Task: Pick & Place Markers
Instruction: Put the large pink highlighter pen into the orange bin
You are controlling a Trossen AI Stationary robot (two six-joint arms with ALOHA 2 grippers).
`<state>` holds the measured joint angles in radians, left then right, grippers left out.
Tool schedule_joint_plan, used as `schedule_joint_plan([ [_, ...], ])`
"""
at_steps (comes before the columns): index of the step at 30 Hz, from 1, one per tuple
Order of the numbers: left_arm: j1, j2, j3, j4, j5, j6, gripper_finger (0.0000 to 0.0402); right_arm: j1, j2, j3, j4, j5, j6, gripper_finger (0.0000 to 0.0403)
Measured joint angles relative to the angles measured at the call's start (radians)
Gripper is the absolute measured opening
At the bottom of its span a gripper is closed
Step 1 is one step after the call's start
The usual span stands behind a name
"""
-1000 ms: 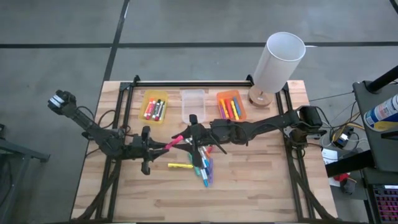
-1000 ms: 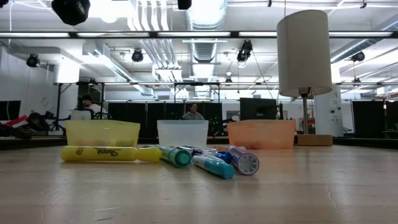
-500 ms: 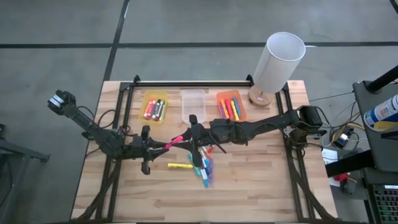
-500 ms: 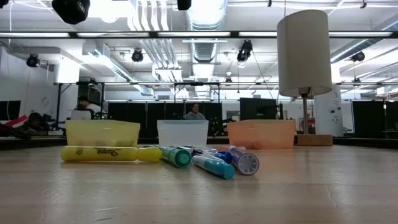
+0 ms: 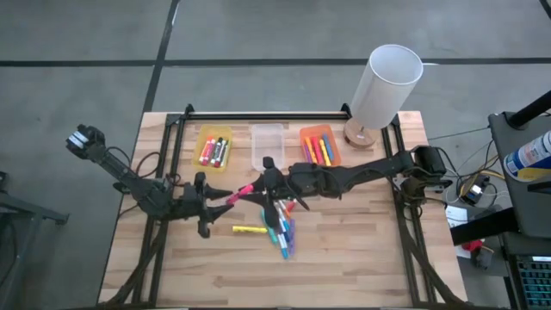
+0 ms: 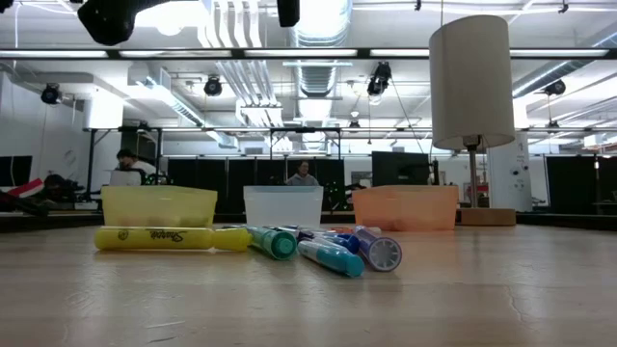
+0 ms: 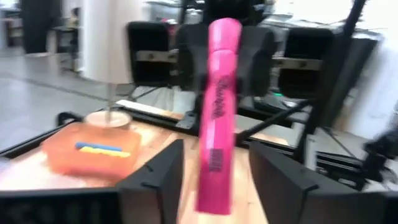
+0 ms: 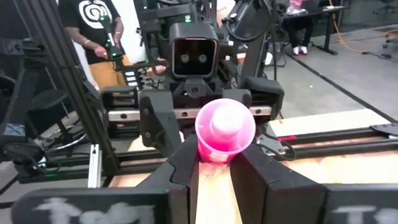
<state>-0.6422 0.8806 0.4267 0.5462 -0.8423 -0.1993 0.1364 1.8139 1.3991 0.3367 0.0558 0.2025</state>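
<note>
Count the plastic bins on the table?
3, in a row along the table's far edge: yellow bin on the left, clear bin in the middle, orange bin on the right beside the lamp. None look hidden.

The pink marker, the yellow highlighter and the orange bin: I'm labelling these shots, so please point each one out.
pink marker [image 7: 217, 118]: left wrist view, middle of its barrel.
yellow highlighter [image 6: 154, 238]: low view, middle of its body, on the lettering.
orange bin [image 5: 336, 159]: high view, on its rim's right edge.

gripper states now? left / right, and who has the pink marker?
Left tool: open, fingers apart on either side of the pink marker, not gripping.
Right tool: shut on the pink marker, holding it.
</note>
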Motion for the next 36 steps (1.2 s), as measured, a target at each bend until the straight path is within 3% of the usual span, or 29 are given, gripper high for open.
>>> schedule_joint_plan([
  [5, -0.001, -0.003, -0.004, -0.023, -0.054, -0.022, 0.0215, -0.011, -0.027, 0.017, -0.152, 0.049, 0.033, 0.0065],
  [16, -0.001, -0.001, -0.006, -0.121, -0.032, -0.131, 0.0218, -0.071, -0.127, 0.106, -0.812, 0.315, 0.194, 0.0065],
  [20, -0.001, 0.0, -0.006, -0.121, -0.023, -0.144, 0.0218, -0.123, -0.15, 0.109, -0.98, 0.354, 0.27, 0.0065],
  [27, -0.001, 0.0, -0.006, -0.121, -0.007, -0.151, 0.0218, -0.273, -0.156, 0.109, -1.226, 0.308, 0.386, 0.0066],
  [36, -0.002, 0.0, -0.006, -0.121, -0.007, -0.158, 0.0218, -0.489, -0.126, 0.109, -1.284, 0.12, 0.377, 0.0066],
])
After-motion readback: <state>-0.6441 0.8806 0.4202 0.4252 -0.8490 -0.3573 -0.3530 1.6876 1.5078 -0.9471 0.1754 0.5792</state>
